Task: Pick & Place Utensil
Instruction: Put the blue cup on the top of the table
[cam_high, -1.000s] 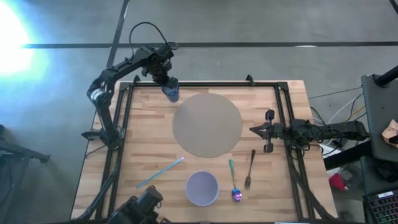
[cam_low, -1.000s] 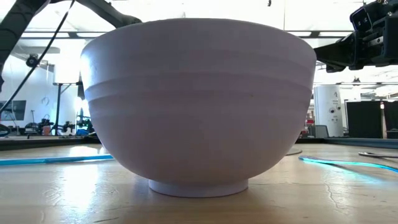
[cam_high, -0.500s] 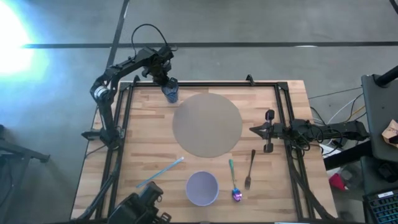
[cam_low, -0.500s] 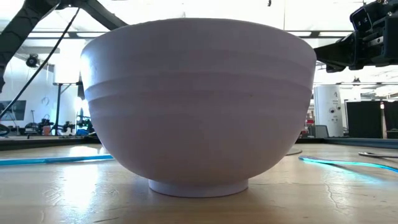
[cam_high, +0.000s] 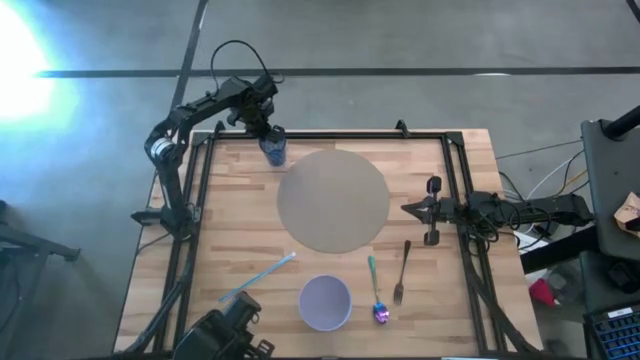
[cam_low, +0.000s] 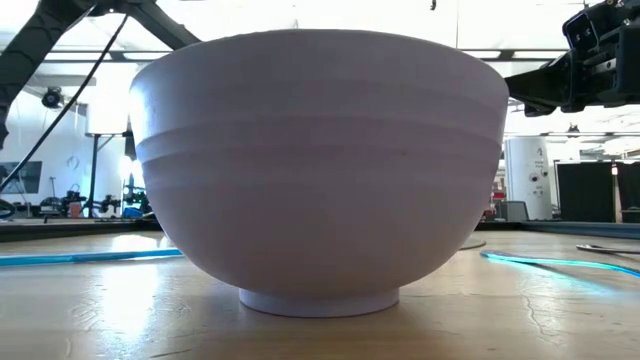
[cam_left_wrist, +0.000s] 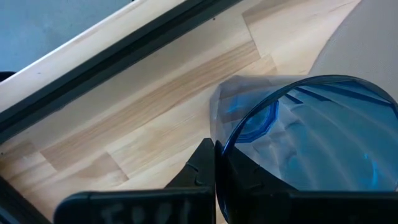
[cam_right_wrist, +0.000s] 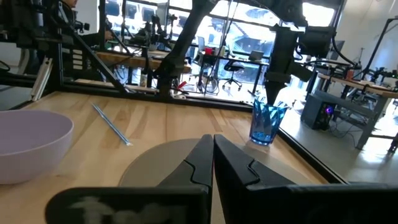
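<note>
Left gripper (cam_high: 272, 133) at the far-left corner of the wooden counter (cam_high: 240, 230), jaws clamped on the rim of the upright translucent blue plastic cup (cam_high: 275, 150) beside the round grey mat (cam_high: 333, 200). Right gripper (cam_high: 410, 209) waits at the mat's right edge, jaws together, holding nothing. Metal fork (cam_high: 401, 271) and teal-handled spoon (cam_high: 375, 290) lie right of the lavender bowl (cam_high: 325, 302); light-blue straw (cam_high: 258, 277) lies to its left.

The high view looks straight down on the whole surface (cam_high: 240, 235). The low view sits right against the bowl (cam_low: 318, 165). The left wrist view hugs the blue cup (cam_left_wrist: 311, 140); the right wrist view sees cup and bowl from across.
</note>
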